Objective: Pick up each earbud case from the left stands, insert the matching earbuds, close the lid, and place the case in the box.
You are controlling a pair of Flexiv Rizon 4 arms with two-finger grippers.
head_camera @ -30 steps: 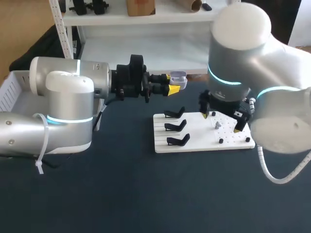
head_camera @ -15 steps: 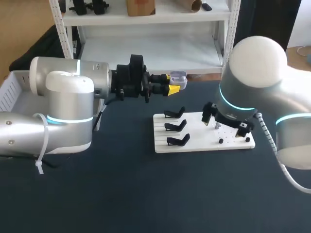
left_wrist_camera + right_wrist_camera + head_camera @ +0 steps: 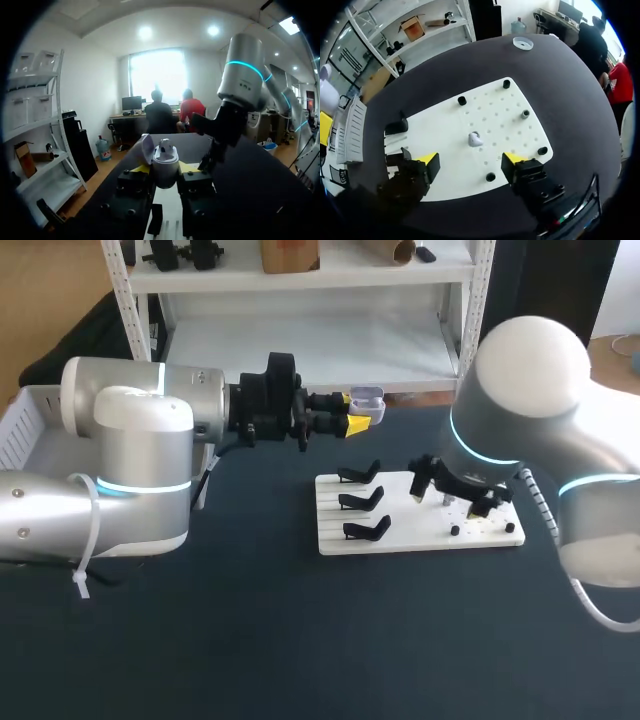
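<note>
Head view: your left gripper [image 3: 358,423] hangs off the far left corner of the white board [image 3: 400,538], pinching the earbud case [image 3: 368,397] with its lid up. Your right gripper [image 3: 450,498] sits low over the board's right half with its fingers spread; the earbud is visible between them here. The three black stands [image 3: 362,500] on the board's left strip are bare. Left wrist view: the earbud case [image 3: 165,169] stands upright between the two yellow tips, both touching it, with the lid [image 3: 145,149] tipped back. A rounded white piece shows in the case's mouth, likely one earbud already seated, but you can't confirm it. Right wrist view: the right gripper [image 3: 470,159] is spread wide with nothing in it. The loose earbud [image 3: 475,139] lies near the board's middle, just ahead of the gap and roughly centred between the tips; it is too small to read its long axis. Judgement: the right gripper is the nearer one. The pick calls for a short move forward and down so the tips straddle the earbud, then a carry toward the case beyond the board's far left corner.
</note>
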